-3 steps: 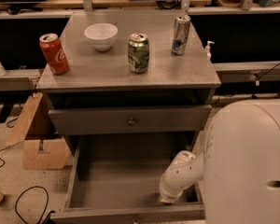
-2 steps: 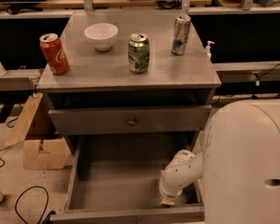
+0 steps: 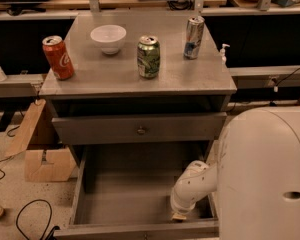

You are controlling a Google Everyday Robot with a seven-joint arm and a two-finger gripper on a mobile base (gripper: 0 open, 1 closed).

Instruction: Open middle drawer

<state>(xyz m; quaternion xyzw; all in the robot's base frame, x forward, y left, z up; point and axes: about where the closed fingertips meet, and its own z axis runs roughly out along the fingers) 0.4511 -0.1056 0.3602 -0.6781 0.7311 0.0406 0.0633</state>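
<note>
The middle drawer (image 3: 140,204) stands pulled far out below the top drawer (image 3: 105,130). Its deep grey box is open to view and looks empty, and its flat front (image 3: 115,230) runs along the bottom edge of the view. My white arm (image 3: 195,184) reaches down from the right into the drawer's front right corner. The gripper (image 3: 179,216) is at the arm's low end, just behind the drawer front. The lowest drawer is hidden.
On the cabinet top (image 3: 110,76) stand a red cola can (image 3: 58,57), a white bowl (image 3: 108,38), a green can (image 3: 148,57) and a silver can (image 3: 194,37). My white body (image 3: 270,179) fills the lower right. A cardboard box (image 3: 37,149) and cables lie on the floor at left.
</note>
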